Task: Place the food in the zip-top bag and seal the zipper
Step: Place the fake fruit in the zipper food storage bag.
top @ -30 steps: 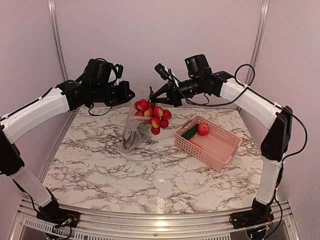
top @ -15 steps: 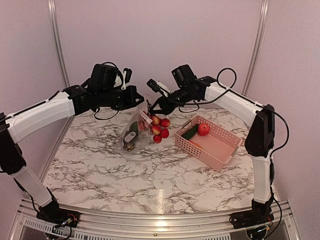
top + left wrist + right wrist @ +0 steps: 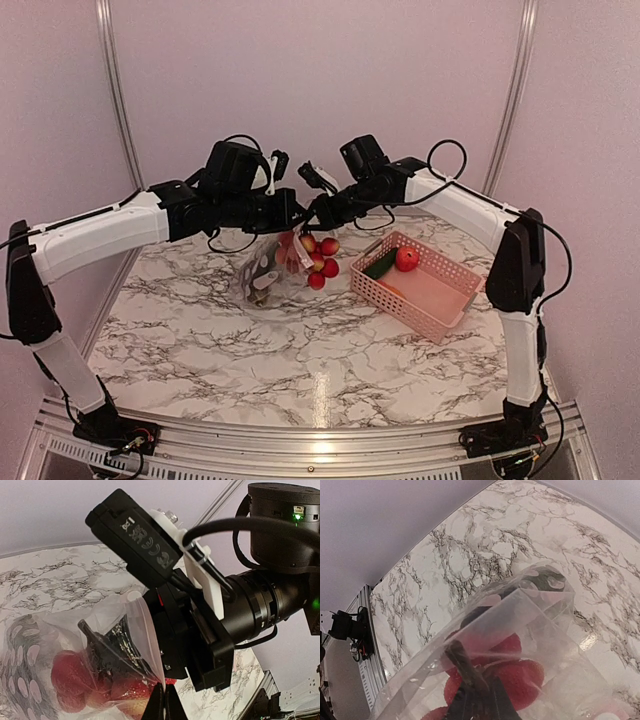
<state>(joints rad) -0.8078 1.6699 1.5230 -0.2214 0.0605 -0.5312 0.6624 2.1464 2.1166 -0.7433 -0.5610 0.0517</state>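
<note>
The clear zip-top bag (image 3: 258, 275) hangs above the marble table between my two grippers. My left gripper (image 3: 287, 218) is shut on its mouth edge. In the left wrist view the whitish zipper strip (image 3: 150, 635) runs down into my left gripper (image 3: 165, 702). My right gripper (image 3: 318, 212) is shut on the brown stem of the cluster of red balls (image 3: 320, 258). The cluster sits at the bag's mouth, and plastic film (image 3: 540, 630) covers the balls (image 3: 520, 675). A dark print with pale ovals marks the low part of the bag. A green cucumber (image 3: 380, 264) and a red fruit (image 3: 407, 258) lie in the basket.
The pink perforated basket (image 3: 440, 300) stands on the table right of the bag. The two wrists nearly touch above the bag; the right wrist's black body (image 3: 200, 630) fills the left wrist view. A wall with metal posts stands close behind.
Both grippers have come together, the left arm swinging right and the right arm left. The red cluster has dropped from beside the bag's top into its mouth, and the bag has shifted with them.
</note>
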